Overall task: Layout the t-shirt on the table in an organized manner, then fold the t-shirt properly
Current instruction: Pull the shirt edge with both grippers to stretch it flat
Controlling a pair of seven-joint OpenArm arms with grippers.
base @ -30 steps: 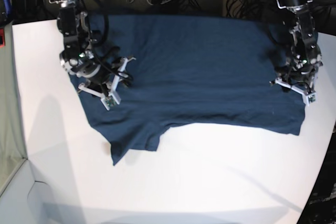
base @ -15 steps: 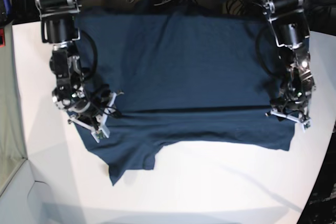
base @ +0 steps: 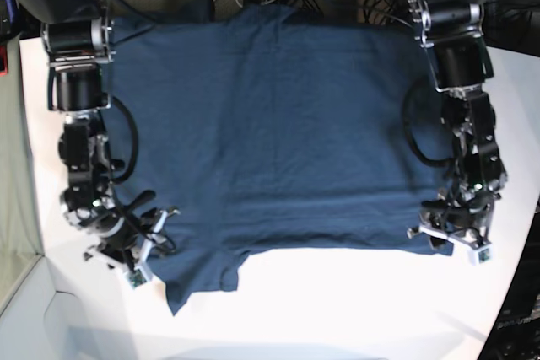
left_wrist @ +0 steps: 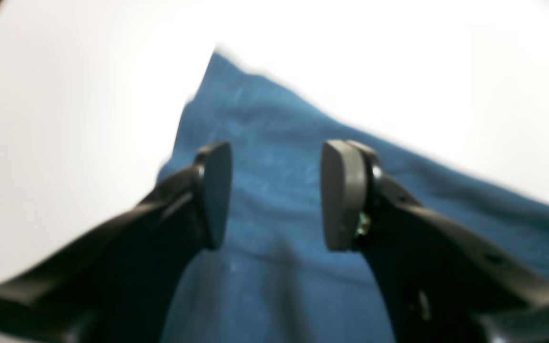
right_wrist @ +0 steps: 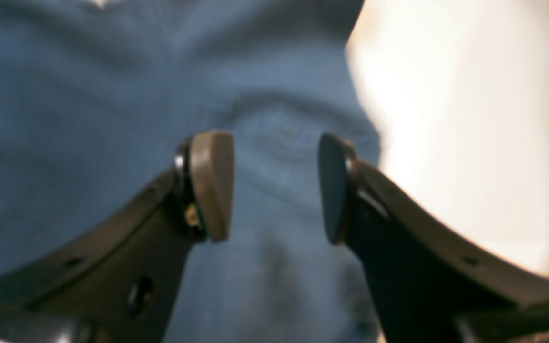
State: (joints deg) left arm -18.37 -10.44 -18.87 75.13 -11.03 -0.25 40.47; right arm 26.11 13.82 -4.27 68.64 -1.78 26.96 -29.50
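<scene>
Fingers (left_wrist: 215, 195) of left gripper (left_wrist: 277, 195) stood apart, nothing between, hovering over far hem corner of dark navy blue short-sleeved cotton t-shirt (base: 270, 132). Right gripper (right_wrist: 274, 188) fingers equally apart, empty, above opposite far corner, beside cloth edge. Shirt lay spread flat on smooth white matte surface (base: 354, 301), long axis running side to side between my two arms, sleeve flap poking away from me at right-arm side. I judged each arm nearest its own corner; cloth directly below both sets of fingers.
</scene>
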